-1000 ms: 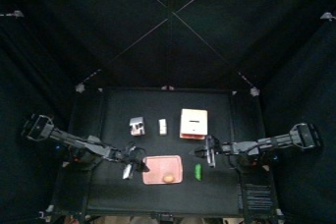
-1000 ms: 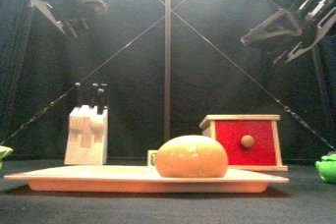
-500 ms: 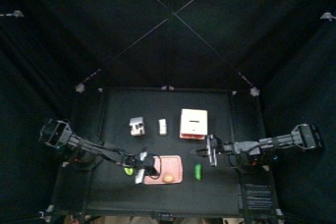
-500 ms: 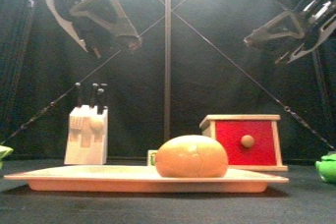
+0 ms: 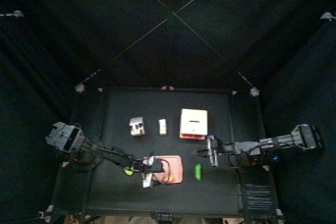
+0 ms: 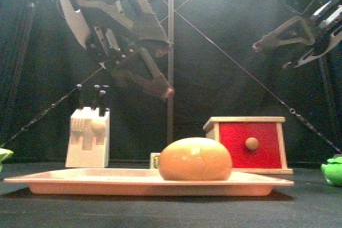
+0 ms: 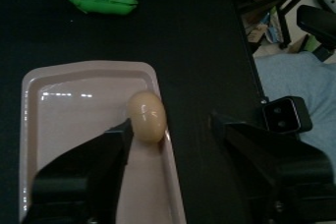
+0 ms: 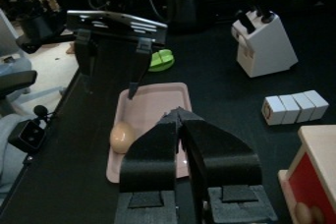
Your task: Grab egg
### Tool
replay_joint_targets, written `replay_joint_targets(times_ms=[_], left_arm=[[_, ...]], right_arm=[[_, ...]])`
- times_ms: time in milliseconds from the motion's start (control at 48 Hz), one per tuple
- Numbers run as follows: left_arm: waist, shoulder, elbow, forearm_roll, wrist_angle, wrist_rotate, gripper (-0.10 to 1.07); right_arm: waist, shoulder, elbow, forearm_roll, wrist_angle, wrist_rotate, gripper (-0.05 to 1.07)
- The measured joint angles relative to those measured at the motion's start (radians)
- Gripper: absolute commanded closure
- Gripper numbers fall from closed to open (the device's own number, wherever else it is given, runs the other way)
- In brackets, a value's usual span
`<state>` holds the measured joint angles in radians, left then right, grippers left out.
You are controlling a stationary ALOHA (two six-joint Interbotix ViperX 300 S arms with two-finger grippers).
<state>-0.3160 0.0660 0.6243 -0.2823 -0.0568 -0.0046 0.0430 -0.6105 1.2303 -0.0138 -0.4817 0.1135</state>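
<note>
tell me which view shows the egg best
The front view: the egg sits near and large on the pink tray, nothing blocking it. The left wrist view shows it between that gripper's open jaws, the right wrist view small at the tray's edge, the top view barely.

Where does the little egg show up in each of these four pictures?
Top view: the egg is a tiny pale spot on the pink tray, low in the picture's middle.
Front view: large, bottom centre, sitting on the tray.
Left wrist view: centre, on the tray, between the open claw's jaws.
Right wrist view: lower left, on the tray.
Shared landmark: the pink tray.
</note>
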Motion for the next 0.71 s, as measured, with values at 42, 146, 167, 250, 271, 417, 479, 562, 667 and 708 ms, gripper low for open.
replay_joint_targets(times_ms=[42, 146, 167, 250, 271, 417, 479, 562, 667, 708], left_arm=[[0.000, 0.020, -0.009, -0.006, 0.000, 0.000, -0.06], [0.000, 0.061, -0.032, -0.017, 0.005, 0.000, -0.06], [0.000, 0.069, -0.037, -0.018, 0.006, 0.000, -0.06], [0.000, 0.097, -0.051, -0.023, 0.009, 0.000, -0.06], [0.000, 0.100, -0.051, -0.023, 0.009, 0.000, -0.06], [0.003, 0.120, -0.055, -0.029, 0.018, 0.000, -0.05], [0.005, 0.124, -0.055, -0.032, 0.029, 0.000, -0.05], [0.011, 0.130, -0.055, -0.032, 0.038, 0.000, -0.05], [0.020, 0.141, -0.063, -0.034, 0.041, 0.000, -0.05], [0.023, 0.147, -0.067, -0.034, 0.043, 0.000, -0.05]], right_arm=[[-0.002, 0.002, 0.003, 0.000, 0.000, 0.000, 1.02], [-0.005, 0.000, 0.003, 0.000, 0.000, 0.000, 1.02], [-0.005, 0.000, 0.003, 0.000, 0.002, 0.000, 1.02], [-0.011, 0.000, 0.002, 0.000, 0.000, -0.002, 1.02], [-0.011, 0.000, 0.003, -0.002, 0.000, -0.002, 1.02], [-0.017, 0.000, 0.003, -0.006, 0.000, -0.002, 1.02], [-0.018, 0.002, 0.003, -0.008, 0.000, -0.002, 1.02], [-0.018, 0.000, 0.003, -0.008, 0.000, -0.002, 1.02], [-0.018, 0.000, 0.003, -0.008, 0.000, -0.002, 1.02], [-0.020, 0.000, 0.003, -0.008, 0.000, -0.002, 1.02]])
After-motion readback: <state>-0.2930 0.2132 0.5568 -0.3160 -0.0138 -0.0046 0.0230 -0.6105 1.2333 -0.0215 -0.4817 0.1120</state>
